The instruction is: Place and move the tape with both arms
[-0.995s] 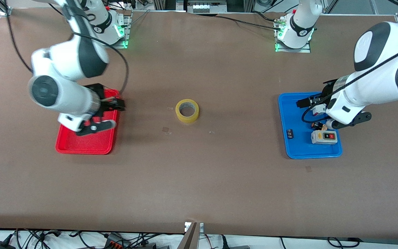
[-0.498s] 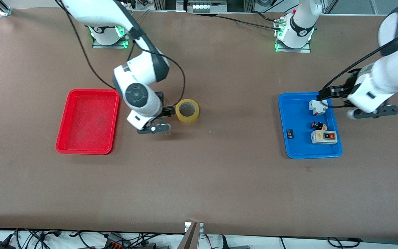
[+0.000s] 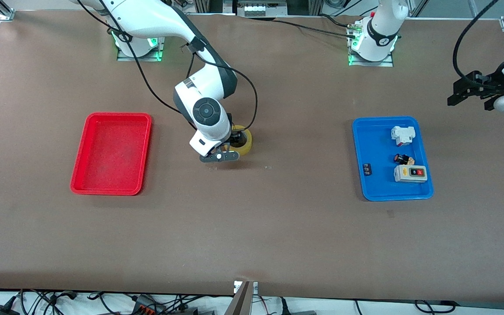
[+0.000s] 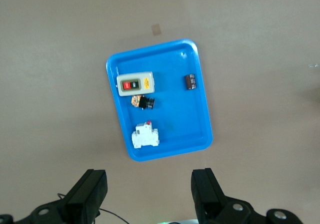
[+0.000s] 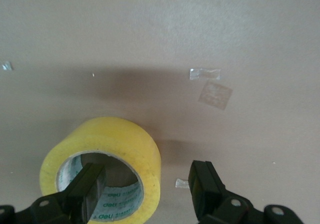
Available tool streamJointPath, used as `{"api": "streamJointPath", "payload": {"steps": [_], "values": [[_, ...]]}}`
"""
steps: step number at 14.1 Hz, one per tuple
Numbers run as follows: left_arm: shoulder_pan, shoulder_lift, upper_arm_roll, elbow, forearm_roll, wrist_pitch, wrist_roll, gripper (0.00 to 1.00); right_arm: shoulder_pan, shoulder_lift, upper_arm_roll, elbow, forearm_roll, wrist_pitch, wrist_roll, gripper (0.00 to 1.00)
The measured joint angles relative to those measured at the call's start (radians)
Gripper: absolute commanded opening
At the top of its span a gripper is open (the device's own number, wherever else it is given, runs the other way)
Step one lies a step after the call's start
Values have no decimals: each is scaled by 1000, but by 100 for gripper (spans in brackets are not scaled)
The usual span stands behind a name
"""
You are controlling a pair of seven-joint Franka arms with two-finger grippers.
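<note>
The yellow tape roll (image 3: 246, 146) lies flat on the brown table at mid-table. My right gripper (image 3: 233, 141) is low over it and open. In the right wrist view the tape (image 5: 112, 144) sits between the fingers: one finger (image 5: 89, 188) is over the hollow core, the other (image 5: 204, 186) is outside the wall. The right gripper (image 5: 148, 191) holds nothing. My left gripper (image 3: 466, 89) is up in the air over bare table beside the blue tray (image 3: 359, 144), toward the left arm's end. It is open and empty in the left wrist view (image 4: 148, 194).
An empty red tray (image 3: 111, 153) lies toward the right arm's end. The blue tray (image 4: 200, 104) holds a grey switch box (image 3: 410, 173), a white breaker (image 3: 403, 134), a small red-and-black button (image 3: 403, 158) and a small dark part (image 3: 367, 169). Tape scraps (image 5: 205, 74) stick to the table.
My right arm swung from over the red tray to the tape and came down around its wall. My left arm rose off the blue tray and moved toward its end of the table.
</note>
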Motion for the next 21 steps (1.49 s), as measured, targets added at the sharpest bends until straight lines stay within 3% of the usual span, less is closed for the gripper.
{"api": "streamJointPath", "payload": {"steps": [3,4,7,8,12,17,21], "values": [[5,6,-5,17,1,38,0,100,5,15,0,0,0,-7,0,95],[11,8,-8,20,1,33,0,100,6,19,0,0,0,-9,0,86],[23,11,-11,20,1,-11,0,100,13,31,0,0,0,-9,0,33],[25,12,-11,20,1,-15,0,100,16,31,0,0,0,-11,0,22],[35,14,-12,20,1,-11,3,100,15,28,-3,4,0,-25,1,0],[36,20,-15,20,1,-10,7,100,-43,-47,-27,32,7,-134,5,0],[40,25,-18,21,1,-8,8,100,-291,-161,-37,2,6,-247,-157,0]]}}
